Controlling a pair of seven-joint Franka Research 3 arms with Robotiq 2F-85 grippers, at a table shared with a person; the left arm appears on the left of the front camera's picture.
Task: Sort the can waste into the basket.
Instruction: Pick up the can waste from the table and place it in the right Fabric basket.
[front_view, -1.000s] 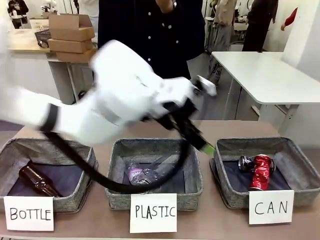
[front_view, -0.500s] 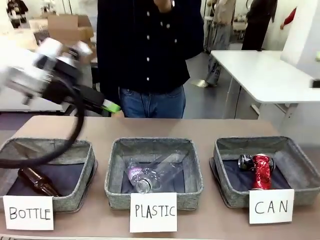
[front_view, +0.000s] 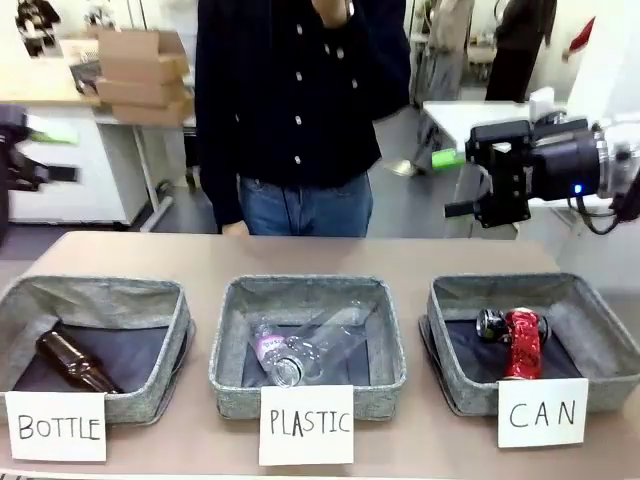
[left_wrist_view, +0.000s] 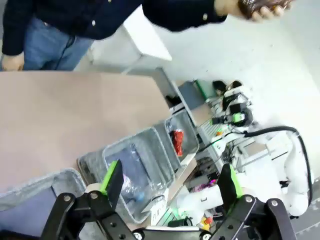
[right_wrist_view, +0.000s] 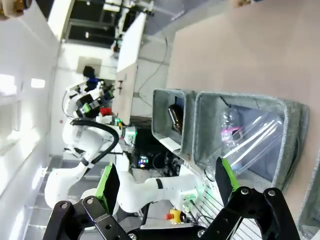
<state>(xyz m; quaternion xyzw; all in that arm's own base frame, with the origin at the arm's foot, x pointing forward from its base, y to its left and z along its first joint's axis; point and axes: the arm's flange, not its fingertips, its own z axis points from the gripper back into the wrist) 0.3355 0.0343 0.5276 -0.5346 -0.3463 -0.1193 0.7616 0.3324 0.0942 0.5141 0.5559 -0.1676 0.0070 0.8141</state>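
My right end effector (front_view: 445, 183) hangs in the air above the far right part of the table (front_view: 400, 255), well over the basket (front_view: 590, 330) with the "CAN" sign (front_view: 542, 413). Its fingers are spread wide with nothing between them, which my right wrist view (right_wrist_view: 165, 185) shows clearly. My left end effector (left_wrist_view: 170, 182) is raised at the left edge of the front view (front_view: 35, 150), blurred there, and from my left wrist its green-padded fingers are likewise spread and empty.

Both cans lie inside the "CAN" basket at the right end of the row. The red can (front_view: 522, 344) lies lengthwise on the dark lining, and the black and silver can (front_view: 491, 324) lies crosswise behind its back end, showing on both sides. In my left wrist view the red can (left_wrist_view: 177, 142) shows as a small red shape in the far basket.

The middle basket (front_view: 230, 340), signed "PLASTIC", holds clear plastic bottles (front_view: 300, 350). The left basket (front_view: 180, 320), signed "BOTTLE", holds a brown glass bottle (front_view: 75, 362). A person (front_view: 300, 100) in a dark shirt stands at the far side of the table.
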